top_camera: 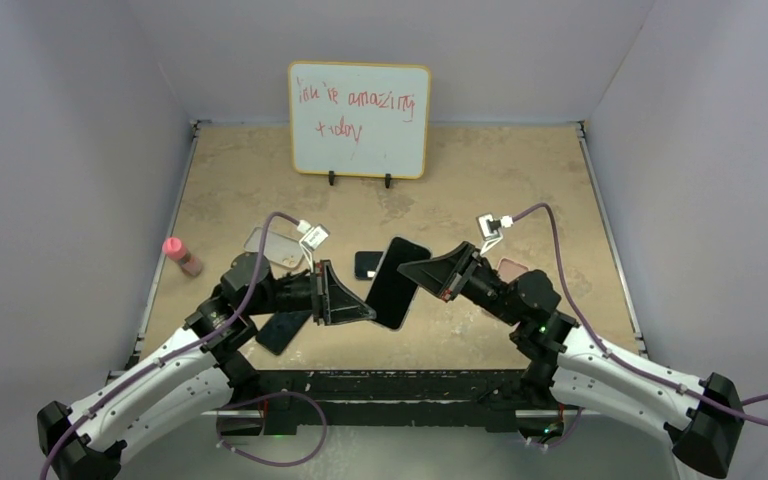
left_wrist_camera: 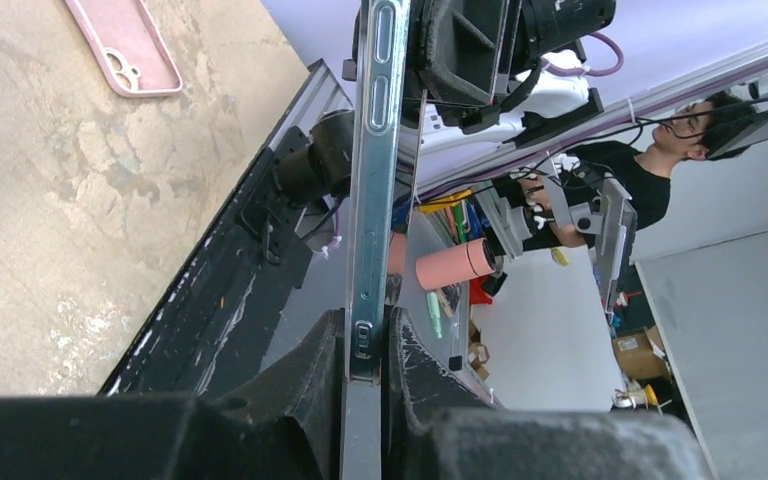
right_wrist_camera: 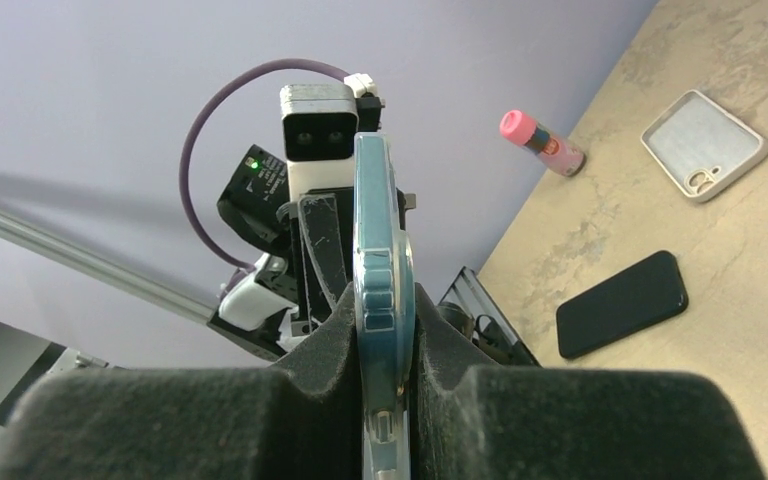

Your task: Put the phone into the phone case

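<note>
Top view: the phone (top_camera: 393, 285) hangs above the worktop (top_camera: 260, 180) between both arms.
Left wrist view: the left fingers (left_wrist_camera: 305, 380) clamp the phone edge-on.
Right wrist view: the right fingers (right_wrist_camera: 325, 350) clamp the same phone.

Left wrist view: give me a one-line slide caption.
Left gripper shut on the phone, seen edge-on, right gripper at its far end, pink case lying on the table.
</note>
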You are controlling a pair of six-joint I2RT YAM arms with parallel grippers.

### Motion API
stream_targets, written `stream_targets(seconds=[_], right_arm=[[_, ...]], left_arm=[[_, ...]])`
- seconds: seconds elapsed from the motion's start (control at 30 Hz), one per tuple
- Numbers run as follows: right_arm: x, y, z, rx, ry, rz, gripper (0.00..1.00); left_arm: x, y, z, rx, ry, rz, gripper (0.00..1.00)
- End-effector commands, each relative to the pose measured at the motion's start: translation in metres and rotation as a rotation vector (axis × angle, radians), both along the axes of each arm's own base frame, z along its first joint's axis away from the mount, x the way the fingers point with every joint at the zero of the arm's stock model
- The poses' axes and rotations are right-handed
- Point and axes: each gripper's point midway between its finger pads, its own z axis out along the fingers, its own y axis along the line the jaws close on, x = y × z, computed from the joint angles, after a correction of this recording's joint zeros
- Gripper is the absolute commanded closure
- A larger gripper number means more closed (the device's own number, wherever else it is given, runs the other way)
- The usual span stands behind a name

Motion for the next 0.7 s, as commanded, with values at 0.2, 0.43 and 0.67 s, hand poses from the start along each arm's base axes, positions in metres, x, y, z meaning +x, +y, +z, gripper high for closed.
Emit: stream_targets(seconds=[0.2,0.43,0.67], right_arm=[[0.001,-0.008,0.007,0.005,-0.014,-0.037,1.00],[-0.020,0.003,-0.003,-0.059,-0.057,0.095,1.00],[-0.043,0.016,0.004,-0.044,-0.128,0.256,1.00]], left_arm=[[0.017,0.007,0.004,0.050,-0.032,0.120,0.65],[0.025,0.003,0.026,-0.009,-0.055,0.145,0.52],[0.038,-0.006,0.045,-0.051,-0.089,0.162,0.51]])
